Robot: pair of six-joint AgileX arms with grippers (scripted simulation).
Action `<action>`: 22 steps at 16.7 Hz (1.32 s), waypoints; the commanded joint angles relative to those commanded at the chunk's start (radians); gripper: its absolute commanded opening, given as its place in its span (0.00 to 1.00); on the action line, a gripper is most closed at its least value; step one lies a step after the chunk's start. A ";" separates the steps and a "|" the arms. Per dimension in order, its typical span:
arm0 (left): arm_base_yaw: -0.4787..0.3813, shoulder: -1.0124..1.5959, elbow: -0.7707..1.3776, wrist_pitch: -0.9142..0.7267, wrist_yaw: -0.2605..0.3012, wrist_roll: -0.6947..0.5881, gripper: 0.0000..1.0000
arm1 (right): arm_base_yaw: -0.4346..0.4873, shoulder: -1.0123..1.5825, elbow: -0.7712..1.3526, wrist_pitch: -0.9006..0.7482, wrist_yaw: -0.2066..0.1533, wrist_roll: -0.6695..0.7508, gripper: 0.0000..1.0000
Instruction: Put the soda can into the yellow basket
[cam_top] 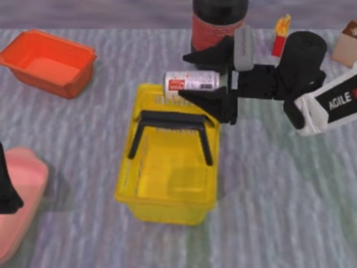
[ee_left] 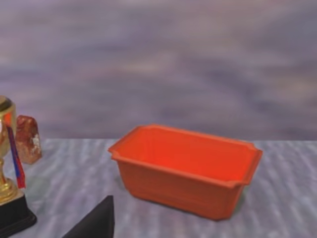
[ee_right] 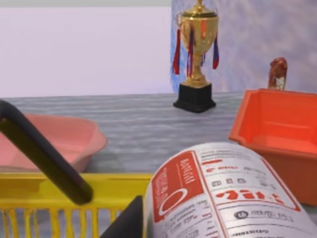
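While the left gripper sits parked at the table's left edge, fingers not discernible, the right gripper grasps the can lying sideways above the far rim of the basket. Judged step: carry nearly done; next, advance over the basket's interior and release. Both wrist views show a trophy beyond.

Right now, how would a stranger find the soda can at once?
Start at the yellow basket mid-table. Over its far rim, the right gripper holds the soda can on its side. It is small and white with red print, unlike the big dark bottle behind.
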 joint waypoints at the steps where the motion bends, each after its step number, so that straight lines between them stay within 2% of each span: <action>1: 0.000 0.000 0.000 0.000 0.000 0.000 1.00 | -0.005 -0.011 0.002 -0.006 0.006 -0.002 1.00; 4: -0.009 0.026 0.020 -0.024 0.002 0.012 1.00 | -0.006 -0.039 -0.019 -0.021 0.015 -0.004 1.00; 6: -0.032 0.090 0.069 -0.079 0.006 0.039 1.00 | -0.009 -0.107 -0.066 -0.058 0.039 -0.007 1.00; 8: -0.067 0.194 0.149 -0.165 0.014 0.084 1.00 | -0.018 -0.211 -0.135 -0.113 0.081 -0.011 1.00; 10: -0.111 0.322 0.252 -0.266 0.022 0.140 1.00 | -0.034 -0.345 -0.222 -0.183 0.141 -0.015 1.00; 12: -0.160 0.470 0.376 -0.378 0.030 0.206 1.00 | -0.054 -0.503 -0.321 -0.262 0.214 -0.018 1.00; 15: -0.242 0.721 0.601 -0.560 0.038 0.324 1.00 | -0.091 -0.773 -0.483 -0.395 0.346 -0.021 1.00; 22: -0.441 1.351 1.220 -0.966 0.038 0.639 1.00 | -0.185 -1.479 -0.881 -0.735 0.698 -0.018 1.00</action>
